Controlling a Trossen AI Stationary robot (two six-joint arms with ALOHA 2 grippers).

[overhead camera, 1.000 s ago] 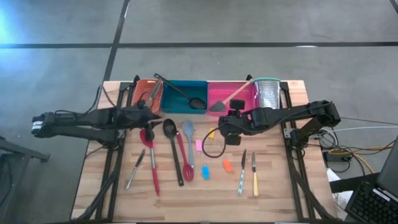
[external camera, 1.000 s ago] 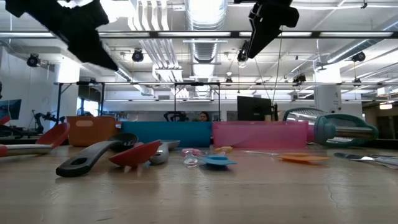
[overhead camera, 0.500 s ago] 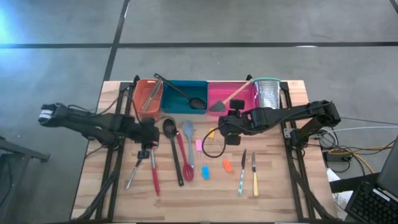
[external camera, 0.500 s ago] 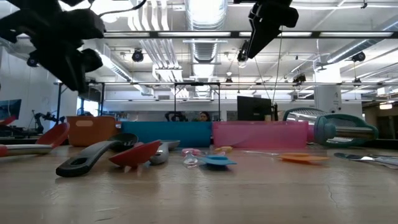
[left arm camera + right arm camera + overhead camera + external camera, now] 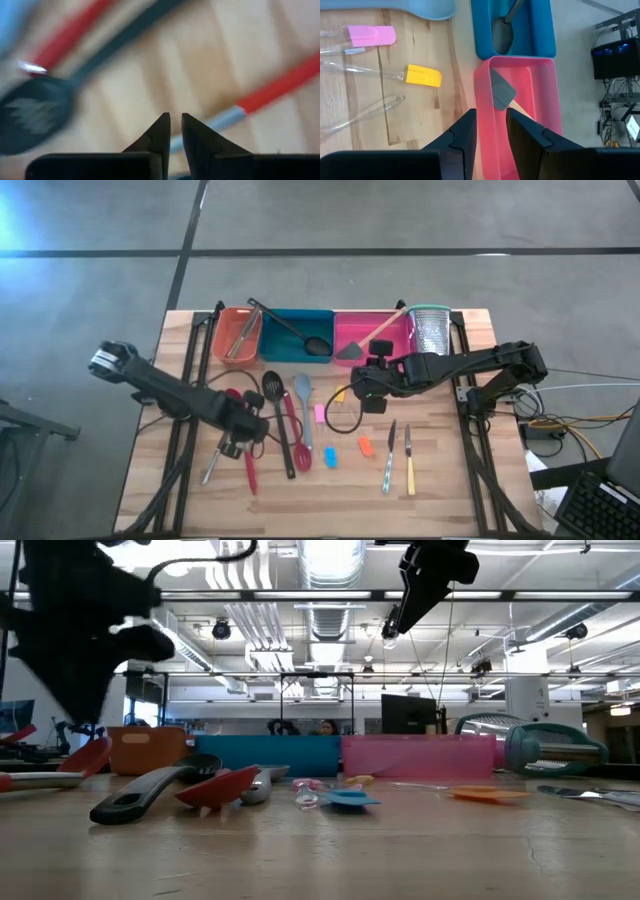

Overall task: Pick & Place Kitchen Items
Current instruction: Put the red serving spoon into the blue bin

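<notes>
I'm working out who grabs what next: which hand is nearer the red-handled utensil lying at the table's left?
The left hand. It hangs right over the red-handled utensil, among the utensils at the table's left. The right hand is farther off, by the pink tray.

1. You see a grey concrete floor crossed by dark seam lines.
2. You see ceiling ducts and strip lights overhead.
3. A monitor stands behind the wooden table.
</notes>
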